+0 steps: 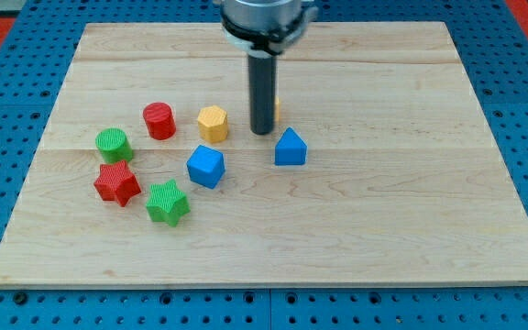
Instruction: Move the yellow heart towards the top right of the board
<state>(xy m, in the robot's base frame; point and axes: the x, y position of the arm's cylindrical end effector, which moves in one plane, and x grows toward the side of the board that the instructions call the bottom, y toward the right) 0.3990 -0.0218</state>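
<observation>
My tip rests on the wooden board just above its middle. Only a thin yellow sliver of the yellow heart shows past the right side of the rod; the rest is hidden behind it. The tip is in front of the heart, close to or touching it; I cannot tell which. The yellow hexagon lies to the tip's left. The blue triangular block lies just to its lower right.
A blue cube lies at the tip's lower left. Further left are a red cylinder, a green cylinder, a red star and a green star. Blue pegboard surrounds the board.
</observation>
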